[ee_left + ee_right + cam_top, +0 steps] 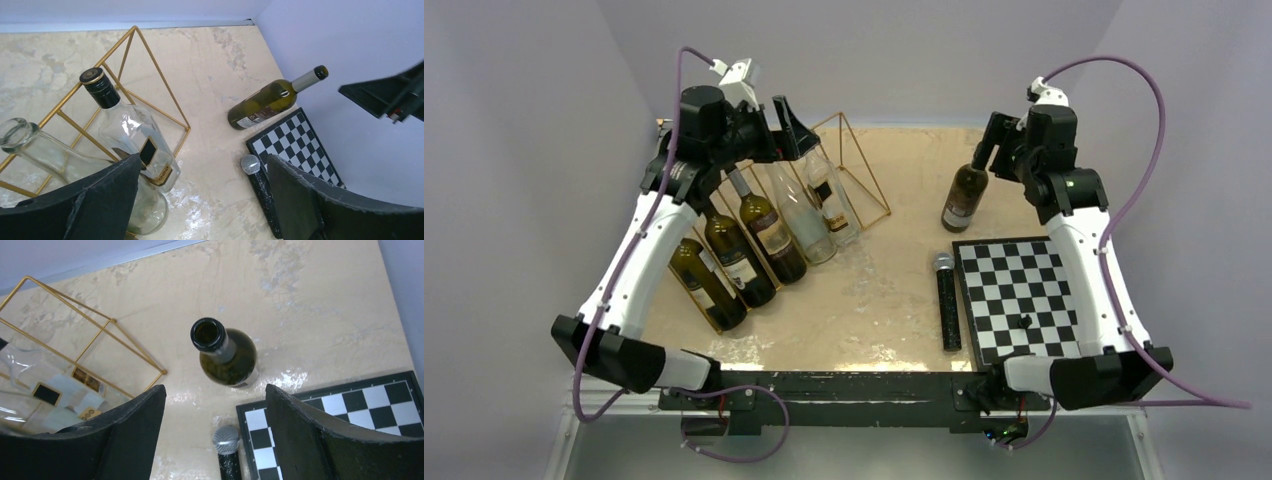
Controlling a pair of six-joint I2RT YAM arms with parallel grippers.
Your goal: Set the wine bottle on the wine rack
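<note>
Looking down from the top camera, I see the wine bottle [964,195] standing upright on the table [884,290], right of centre in the frame. It is just above the upper left corner of the chessboard [1019,300] and well apart from the wine rack [162,78]. It is dark green, and the right wrist view shows its mouth open.

My right gripper [215,390] hangs by the bottle's neck in the top view. From its own camera the two fingers stand apart at the bottom of the frame, with the bottle beyond their tips and nothing between them, so it holds nothing.

My left gripper [204,161] sits over the far end of the rack, in the upper left of the top view. Its fingers are spread wide, and mostly bare table shows in the gap.

The rack fills the left-centre of the top frame and carries five bottles lying slanted side by side. Three dark ones are toward the lower left and two clear ones toward the right. The rightmost, a clear bottle with a black cap [132,135], lies next to the rack's triangular end.

A black microphone [948,300] lies along the left edge of the chessboard.
</note>
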